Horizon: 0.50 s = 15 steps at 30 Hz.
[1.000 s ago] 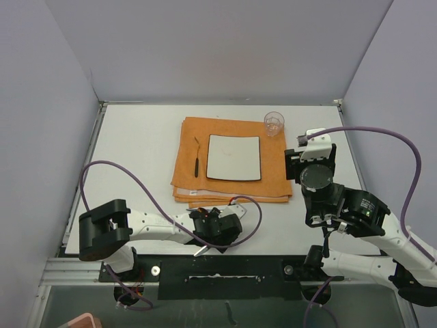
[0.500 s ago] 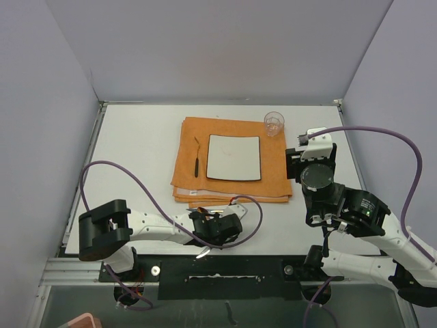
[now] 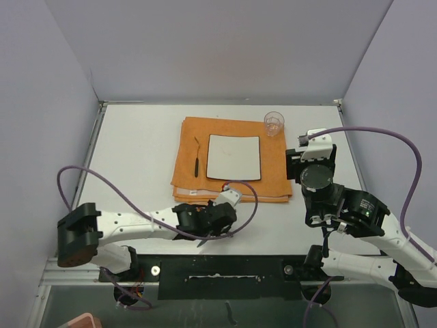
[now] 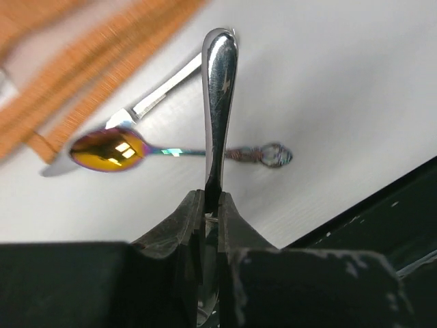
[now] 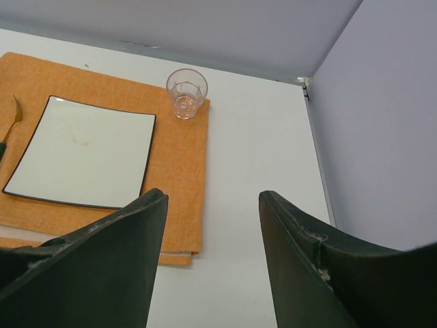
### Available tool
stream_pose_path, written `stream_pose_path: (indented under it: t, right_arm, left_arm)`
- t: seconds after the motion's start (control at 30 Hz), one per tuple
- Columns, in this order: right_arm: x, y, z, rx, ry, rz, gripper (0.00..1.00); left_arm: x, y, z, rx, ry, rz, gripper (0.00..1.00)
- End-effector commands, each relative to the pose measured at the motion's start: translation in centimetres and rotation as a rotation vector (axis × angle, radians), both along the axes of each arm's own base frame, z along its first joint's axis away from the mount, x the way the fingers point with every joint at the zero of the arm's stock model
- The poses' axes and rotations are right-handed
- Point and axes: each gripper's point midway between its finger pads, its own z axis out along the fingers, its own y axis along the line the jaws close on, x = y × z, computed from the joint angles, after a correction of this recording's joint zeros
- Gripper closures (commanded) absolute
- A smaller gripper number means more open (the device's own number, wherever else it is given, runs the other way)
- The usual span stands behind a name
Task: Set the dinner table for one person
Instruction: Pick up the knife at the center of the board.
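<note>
And the left gripper [image 4: 210, 198] is clamped tight on a piece of cutlery [image 4: 220, 102]. It pinches the polished steel handle low down, so the rounded, mirror-bright end pokes out ahead of the fingers; the working end is hidden behind the jaws. The gripper sits low by the near edge of the dinner table [image 3: 136, 150], the broad matte white-grey top that carries everything, just off the near edge of the orange cloth [image 3: 184, 147]. Beneath the held piece lies a spoon [image 4: 184, 152] with a glossy gold bowl, a rainbow sheen and an ornate handle end, its bowl overlapping a flat plain steel strip [image 4: 164, 89], possibly a knife. The step in hand looks like carrying this piece to its place beside the plate [image 3: 234, 157]. Slick steel in a narrow pinch can swivel, so a level, unhurried carry and a low release parallel to the plate's edge seem wise, clear of the slim dark-handled utensil [image 3: 196, 160] on the cloth's left side. The plate is square and white with a thin dark rim, and the cloth is coarse-woven and folded in layers. A clear faceted glass [image 3: 274, 123] stands at the cloth's far right corner. The right gripper [image 5: 212, 195] hangs over the table's right side, fingers apart, holding nothing.
</note>
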Motion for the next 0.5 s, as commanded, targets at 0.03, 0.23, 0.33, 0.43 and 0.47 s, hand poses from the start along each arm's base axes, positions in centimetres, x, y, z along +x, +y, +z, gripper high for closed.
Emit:
stream_pose_path:
  t: [0.03, 0.23, 0.33, 0.43, 0.47]
  right_arm:
    - [0.1, -0.3, 0.0, 0.054, -0.016, -0.036, 0.43]
    - [0.1, 0.0, -0.5, 0.063, -0.003, -0.031, 0.44]
    - [0.1, 0.1, -0.8, 0.066, 0.006, -0.027, 0.44]
    - [0.0, 0.2, -1.1, 0.069, 0.014, -0.026, 0.44]
    - [0.0, 0.3, -1.2, 0.069, 0.017, -0.024, 0.44]
  left_arm:
    - [6.2, 0.0, 13.9, -0.309, -0.252, 0.181, 1.0]
    - [10.4, 5.6, 17.9, -0.412, -0.359, 0.461, 1.0]
    - [12.2, 8.9, 17.7, -0.433, -0.359, 0.634, 1.0]
    - [14.0, 10.9, 17.1, -0.487, -0.3, 0.767, 1.0]
    - [14.6, 11.3, 17.0, -0.522, -0.274, 0.814, 1.0]
